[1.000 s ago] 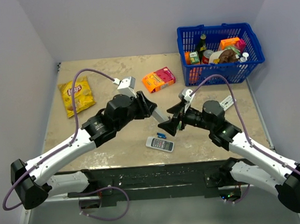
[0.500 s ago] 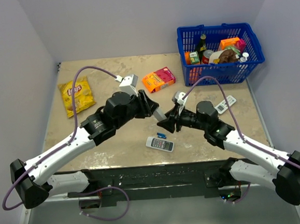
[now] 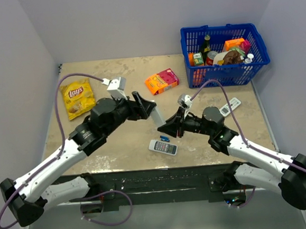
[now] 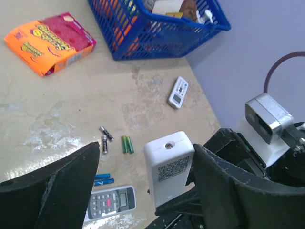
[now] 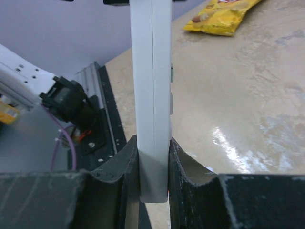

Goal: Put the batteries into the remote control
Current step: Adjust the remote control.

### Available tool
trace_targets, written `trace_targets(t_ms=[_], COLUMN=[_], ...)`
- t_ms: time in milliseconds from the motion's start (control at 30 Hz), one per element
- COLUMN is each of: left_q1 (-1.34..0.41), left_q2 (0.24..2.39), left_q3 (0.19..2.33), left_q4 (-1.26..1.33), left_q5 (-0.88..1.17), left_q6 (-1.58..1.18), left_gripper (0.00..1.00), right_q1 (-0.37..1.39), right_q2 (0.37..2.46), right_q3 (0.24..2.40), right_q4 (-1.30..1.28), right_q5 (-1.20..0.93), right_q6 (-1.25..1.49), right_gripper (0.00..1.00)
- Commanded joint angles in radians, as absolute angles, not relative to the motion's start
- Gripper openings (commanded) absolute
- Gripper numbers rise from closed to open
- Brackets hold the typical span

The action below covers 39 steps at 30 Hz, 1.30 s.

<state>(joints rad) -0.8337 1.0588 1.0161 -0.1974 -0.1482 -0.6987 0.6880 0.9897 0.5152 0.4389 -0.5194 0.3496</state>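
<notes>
The slim white remote control stands on end between my right gripper's pads, which are shut on its lower end. In the top view it slants up at the table's middle, with the right gripper below it and the left gripper at its upper end. In the left wrist view the remote's end with a square code lies between the wide-open jaws of my left gripper, close to the right finger and apart from the left one. Two small dark batteries lie on the table beyond.
A green battery pair and small blue items lie by a grey-white button remote. A display remote lies by the blue basket. An orange box and a chips bag sit farther back.
My right gripper has closed on the remote's lower end. My left gripper has opened off the remote, and the left arm has drawn back to the left.
</notes>
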Motion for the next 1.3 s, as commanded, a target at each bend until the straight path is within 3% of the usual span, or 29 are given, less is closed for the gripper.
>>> trace_targets(t_ms=[0,200,400,800,1067,1200,1267], left_q1=[-0.743,-0.649,-0.615,-0.607,-0.597,-0.591,-0.581], left_q2=[0.914,0.778,0.827,0.908,0.94,0.948,0.942], left_q3=[0.942,0.831,0.789,0.667,0.666,0.657,0.649], left_q4=[-0.058,0.139,0.291,0.619,0.678,0.698,0.699], left_q5=[-0.082,0.216,0.507,0.678,0.686,0.692,0.692], left_q6=[-0.592,-0.462,-0.485,-0.708,-0.755,-0.775,-0.778], left_gripper=[0.86,0.9,0.9,0.91,0.75,0.62,0.61], right_q1=[0.686,0.686,0.686,0.686,0.686,0.686,0.686], right_q2=[0.994,1.014,1.02,1.089,1.155,1.186,1.204], right_q3=[0.523,0.563,0.604,0.649,0.669,0.672,0.675], right_q4=[0.592,0.664,0.689,0.759,0.765,0.807,0.818], right_q5=[-0.609,-0.712,-0.773,-0.851,-0.9,-0.907,-0.913], right_q6=[0.535,0.647,0.681,0.732,0.712,0.729,0.73], right_gripper=[0.0,0.0,0.0,0.0,0.0,0.0,0.0])
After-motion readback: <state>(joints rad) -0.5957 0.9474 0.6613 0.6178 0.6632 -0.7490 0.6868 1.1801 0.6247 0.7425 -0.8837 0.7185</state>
